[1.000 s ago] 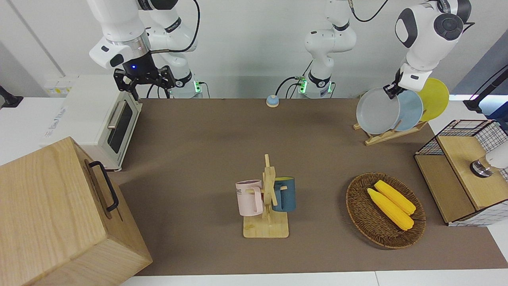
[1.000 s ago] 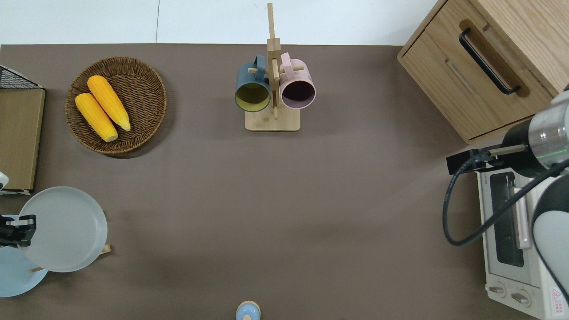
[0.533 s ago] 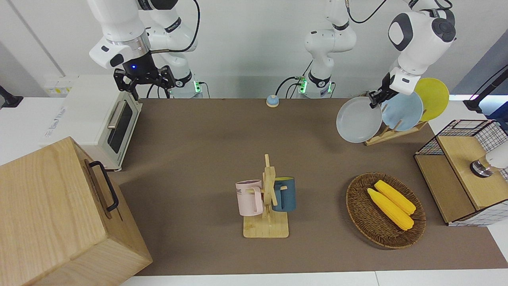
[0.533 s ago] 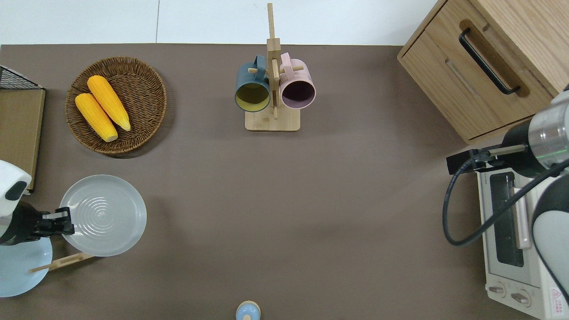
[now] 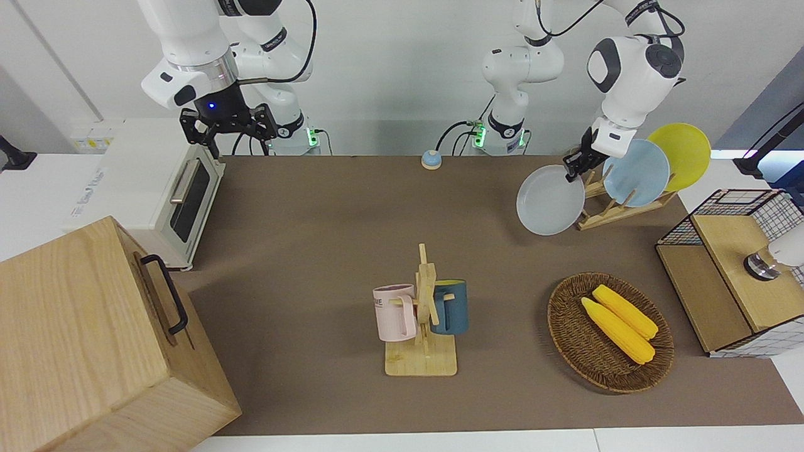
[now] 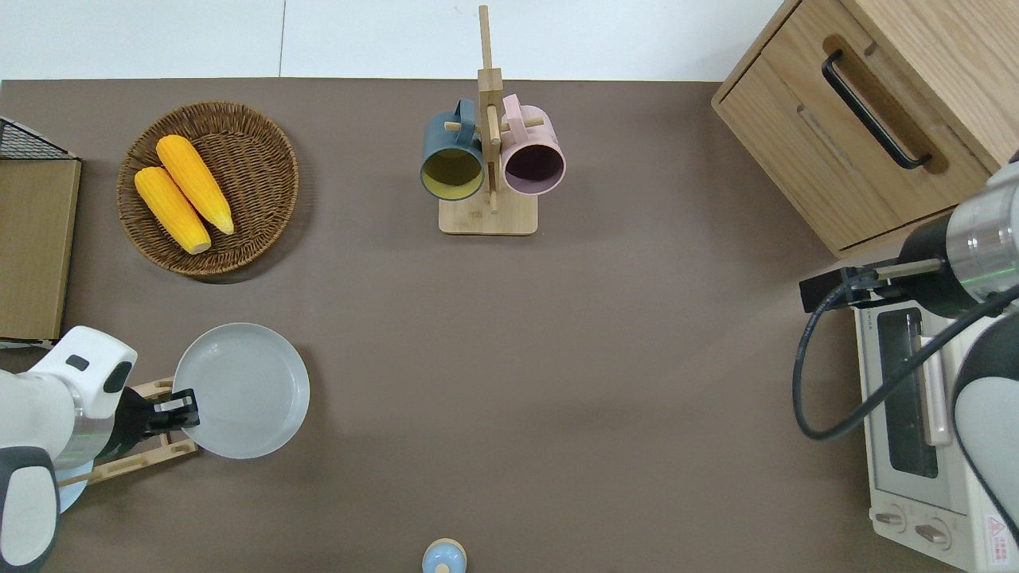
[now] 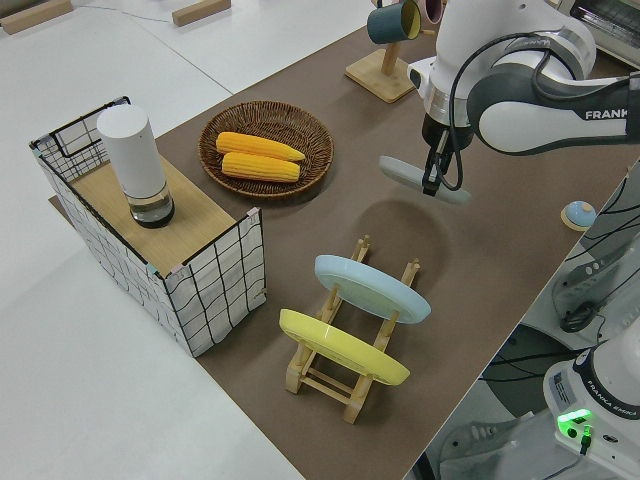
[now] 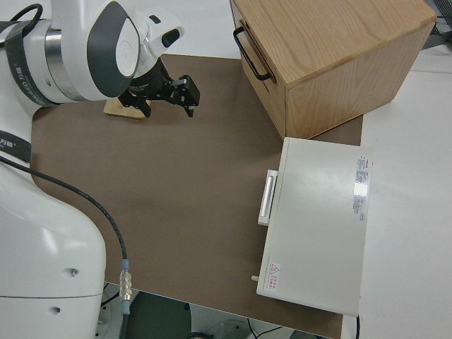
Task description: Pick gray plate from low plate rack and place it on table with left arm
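The left arm's small black tool [image 6: 181,407] is clamped on the rim of the round matte pale gray plate [image 6: 241,390], which is held up in the air, nearly flat, over bare brown counter [image 6: 557,382] just beside the small light-wood slatted plate rack [image 7: 350,345]. So the plate is already out of the rack and not yet set down.

Handling-wise, the plate is probably stiff and breakable, and being pinched at one edge only means all the weight hangs off that side, so a slip or droop is the thing to watch. A smooth glazed rim can be slippery too. The rim grip looks like the sensible spot anyway, since it can be let go cleanly once the plate is flat on the counter.

Still in the rack: a light blue plate [image 7: 372,288] and a yellow plate [image 7: 343,348], both leaning on the slats. Farther from the robots, a round woven wicker basket [image 6: 263,135] is holding two yellow corn cobs [image 6: 183,192]. The right arm is parked, its tool [image 5: 227,125] spread open.
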Available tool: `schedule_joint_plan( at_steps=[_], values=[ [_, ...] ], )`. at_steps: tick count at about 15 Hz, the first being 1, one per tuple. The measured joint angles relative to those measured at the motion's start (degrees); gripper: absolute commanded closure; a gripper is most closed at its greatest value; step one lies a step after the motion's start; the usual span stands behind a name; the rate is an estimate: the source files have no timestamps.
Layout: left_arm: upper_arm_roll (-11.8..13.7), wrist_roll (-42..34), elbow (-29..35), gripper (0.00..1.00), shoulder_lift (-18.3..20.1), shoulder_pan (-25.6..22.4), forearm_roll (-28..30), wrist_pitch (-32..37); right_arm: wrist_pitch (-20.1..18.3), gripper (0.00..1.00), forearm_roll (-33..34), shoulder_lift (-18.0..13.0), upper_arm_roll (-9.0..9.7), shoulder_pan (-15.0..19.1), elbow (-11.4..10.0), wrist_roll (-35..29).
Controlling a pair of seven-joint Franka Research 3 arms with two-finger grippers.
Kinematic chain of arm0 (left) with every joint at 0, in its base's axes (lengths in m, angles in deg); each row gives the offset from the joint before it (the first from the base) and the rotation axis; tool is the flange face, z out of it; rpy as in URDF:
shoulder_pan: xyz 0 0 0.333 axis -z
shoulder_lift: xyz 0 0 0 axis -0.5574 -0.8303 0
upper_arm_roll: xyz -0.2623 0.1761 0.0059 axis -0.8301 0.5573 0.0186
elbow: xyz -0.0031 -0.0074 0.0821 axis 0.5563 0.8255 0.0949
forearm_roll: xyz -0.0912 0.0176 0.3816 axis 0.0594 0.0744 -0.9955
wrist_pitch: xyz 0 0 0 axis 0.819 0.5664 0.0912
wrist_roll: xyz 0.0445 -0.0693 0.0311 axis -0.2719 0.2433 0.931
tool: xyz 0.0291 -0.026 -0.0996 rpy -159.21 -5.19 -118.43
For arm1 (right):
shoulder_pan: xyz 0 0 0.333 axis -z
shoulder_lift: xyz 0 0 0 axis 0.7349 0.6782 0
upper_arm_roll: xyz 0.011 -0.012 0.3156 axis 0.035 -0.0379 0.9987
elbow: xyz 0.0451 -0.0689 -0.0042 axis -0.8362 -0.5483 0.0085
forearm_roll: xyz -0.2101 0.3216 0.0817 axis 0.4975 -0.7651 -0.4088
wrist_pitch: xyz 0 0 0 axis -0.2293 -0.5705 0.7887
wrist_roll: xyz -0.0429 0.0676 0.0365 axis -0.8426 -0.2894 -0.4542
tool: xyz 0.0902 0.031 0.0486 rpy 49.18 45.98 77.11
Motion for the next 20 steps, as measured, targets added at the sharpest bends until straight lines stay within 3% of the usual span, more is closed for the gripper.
schedule_joint_plan(
  at_steps=[6,7,8,9,10,15,17,20],
  values=[
    [-0.9,0.0,7.0,0.97,1.7,-0.2,0.6,-4.3,0.0,0.017,0.0,0.0,0.00,0.0,0.0,0.0],
    [-0.9,0.0,7.3,0.78,1.8,-0.2,0.7,-4.5,0.0,0.017,0.0,0.0,0.00,0.0,0.0,0.0],
    [-0.9,0.0,7.3,0.41,1.9,-0.2,0.7,-4.5,0.0,0.017,0.0,0.0,0.00,0.0,0.0,0.0],
    [-0.9,0.1,7.4,0.25,2.0,-0.2,0.8,-4.5,0.0,0.017,0.0,0.0,0.00,0.0,0.0,0.0],
    [-1.0,0.1,7.6,0.20,2.0,-0.2,0.8,-4.5,0.0,0.017,0.0,0.0,0.00,0.0,0.0,0.0],
    [-1.2,0.2,8.3,0.10,2.0,-0.2,0.8,-4.5,0.0,0.017,0.0,0.0,0.00,0.0,0.0,0.0],
    [-1.2,0.3,8.3,0.02,2.0,-0.2,0.8,-4.5,0.0,0.017,0.0,0.0,0.00,0.0,0.0,0.0],
    [-1.2,0.3,7.7,0.01,2.0,-0.2,0.7,-4.5,0.0,0.017,0.0,0.0,0.00,0.0,0.0,0.0]
  ],
)
